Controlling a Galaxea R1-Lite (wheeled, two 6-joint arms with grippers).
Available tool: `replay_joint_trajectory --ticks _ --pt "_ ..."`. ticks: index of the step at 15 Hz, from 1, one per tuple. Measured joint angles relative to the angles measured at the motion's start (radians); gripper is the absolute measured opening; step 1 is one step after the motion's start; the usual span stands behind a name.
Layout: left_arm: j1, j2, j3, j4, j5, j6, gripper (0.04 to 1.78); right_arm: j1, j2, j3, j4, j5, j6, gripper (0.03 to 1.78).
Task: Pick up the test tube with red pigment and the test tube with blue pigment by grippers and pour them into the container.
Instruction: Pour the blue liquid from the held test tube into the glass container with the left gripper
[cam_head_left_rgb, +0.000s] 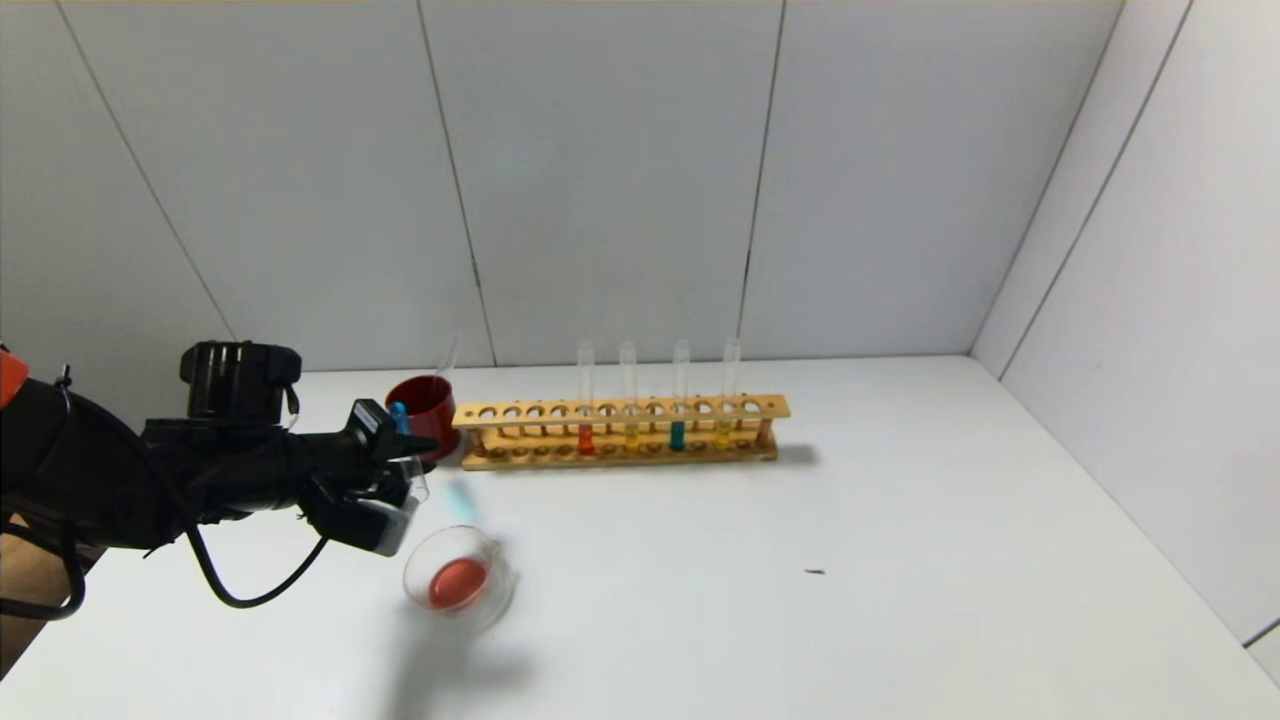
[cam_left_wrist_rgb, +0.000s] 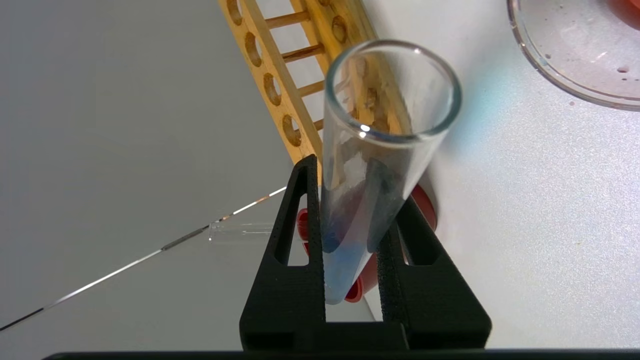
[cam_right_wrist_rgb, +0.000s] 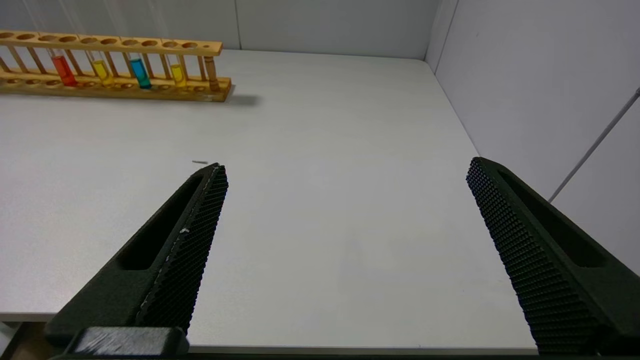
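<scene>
Left hand (cam_left_wrist_rgb: 350, 220) around blue-pigment tube (cam_left_wrist_rgb: 370, 165), clearest wrist-side

Even bright light; soft shadows; slight blur.

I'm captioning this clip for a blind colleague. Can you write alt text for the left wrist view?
The left pincer is shut on a glass tube with blue liquid at its bottom, its open mouth towards the table. Behind it lie a wooden rack and a red cup; a glass beaker's rim shows in one corner.
</scene>
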Motion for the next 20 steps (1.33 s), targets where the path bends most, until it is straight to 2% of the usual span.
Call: replay_joint_trajectory --ticks 15,20 --pt "-0.003 0.000 0.004 0.000 0.015 0.038 0.34 0.000 0.000 0.000 0.000 0.000 0.000 1.75" --pt "-0.008 0.002 0.004 0.001 0.017 0.101 0.34 0.000 0.000 0.000 0.000 0.000 0.000 1.75"
